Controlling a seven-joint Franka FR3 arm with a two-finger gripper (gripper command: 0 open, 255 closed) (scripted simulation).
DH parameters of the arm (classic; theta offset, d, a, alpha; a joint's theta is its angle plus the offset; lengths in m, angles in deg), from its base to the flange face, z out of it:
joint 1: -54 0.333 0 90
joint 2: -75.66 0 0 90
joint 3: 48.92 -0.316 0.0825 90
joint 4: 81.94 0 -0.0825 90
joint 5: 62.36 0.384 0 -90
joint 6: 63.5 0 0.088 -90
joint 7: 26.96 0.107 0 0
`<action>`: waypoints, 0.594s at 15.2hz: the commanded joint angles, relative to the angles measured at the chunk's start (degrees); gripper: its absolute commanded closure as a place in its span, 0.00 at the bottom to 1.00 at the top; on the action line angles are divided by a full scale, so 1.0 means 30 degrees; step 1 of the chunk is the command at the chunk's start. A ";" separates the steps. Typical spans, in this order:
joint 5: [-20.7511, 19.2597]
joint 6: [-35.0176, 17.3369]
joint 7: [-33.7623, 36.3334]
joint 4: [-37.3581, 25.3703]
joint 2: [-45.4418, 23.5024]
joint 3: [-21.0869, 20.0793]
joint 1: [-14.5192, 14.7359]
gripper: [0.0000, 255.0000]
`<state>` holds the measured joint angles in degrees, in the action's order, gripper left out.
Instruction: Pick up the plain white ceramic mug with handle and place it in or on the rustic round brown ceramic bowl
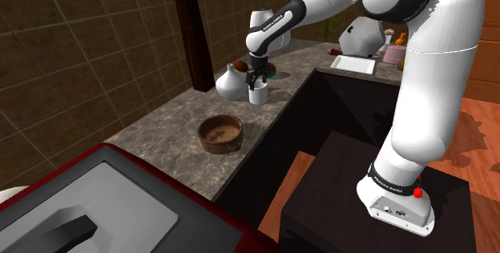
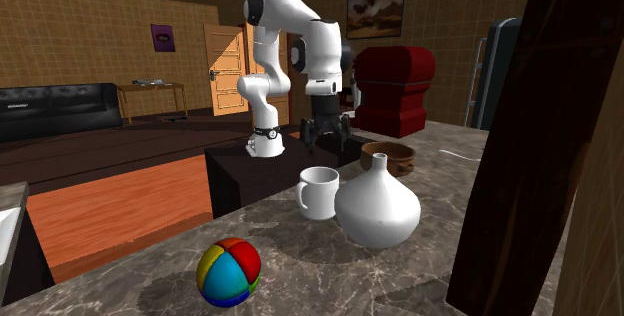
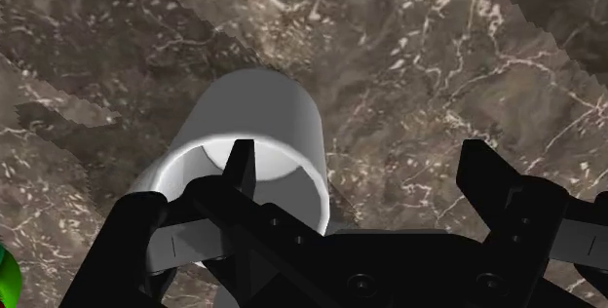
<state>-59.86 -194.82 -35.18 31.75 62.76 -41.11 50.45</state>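
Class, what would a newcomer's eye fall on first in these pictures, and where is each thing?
The big white arm hangs its open black gripper just over the white mug on the dark counter. A white vase stands beside the mug, and the brown bowl sits apart from both. A bright multicoloured ball lies nearest the second exterior camera.

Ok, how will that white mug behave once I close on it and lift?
The mug looks rigid, so it shouldn't deform. Its smooth curved wall may slip in the open gripper. Its side handle could tilt it.
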 commanded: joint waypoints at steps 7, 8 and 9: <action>0.0433 -0.1237 -0.0465 -0.2944 -0.3629 -0.0121 -0.0342 0.00; 0.0464 -0.1421 -0.0484 -0.2932 -0.3803 -0.0137 -0.0356 0.00; 0.0494 -0.1607 -0.0503 -0.2917 -0.3974 -0.0153 -0.0370 0.00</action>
<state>-58.50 -199.14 -36.55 23.10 51.42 -41.52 49.44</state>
